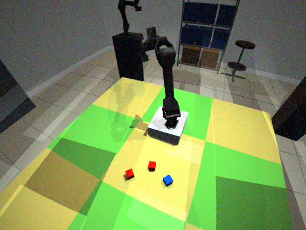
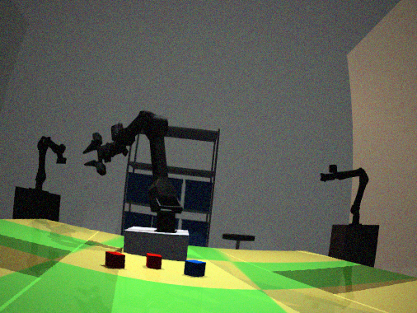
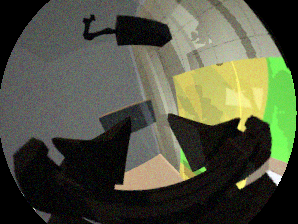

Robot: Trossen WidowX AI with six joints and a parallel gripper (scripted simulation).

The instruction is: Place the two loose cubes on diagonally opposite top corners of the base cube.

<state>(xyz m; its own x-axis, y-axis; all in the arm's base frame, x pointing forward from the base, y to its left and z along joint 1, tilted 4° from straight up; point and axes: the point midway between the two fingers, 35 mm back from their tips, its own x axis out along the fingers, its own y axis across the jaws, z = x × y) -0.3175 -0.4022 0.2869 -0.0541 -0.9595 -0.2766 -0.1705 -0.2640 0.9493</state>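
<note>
Three separate cubes lie on the table. One red cube is at the left, a second red cube is in the middle and a little nearer the arm's base, and a blue cube is at the right. None is stacked or touching another. Which one is the fixed base cube does not show. My gripper is open and empty, high above the table and off to the left of the arm's base, far from all the cubes. No cube shows in the wrist view.
The arm stands on a white-topped block behind the cubes. The table has green and yellow patches with shadows. A dark pedestal with another arm, a shelf rack and a stool stand beyond it.
</note>
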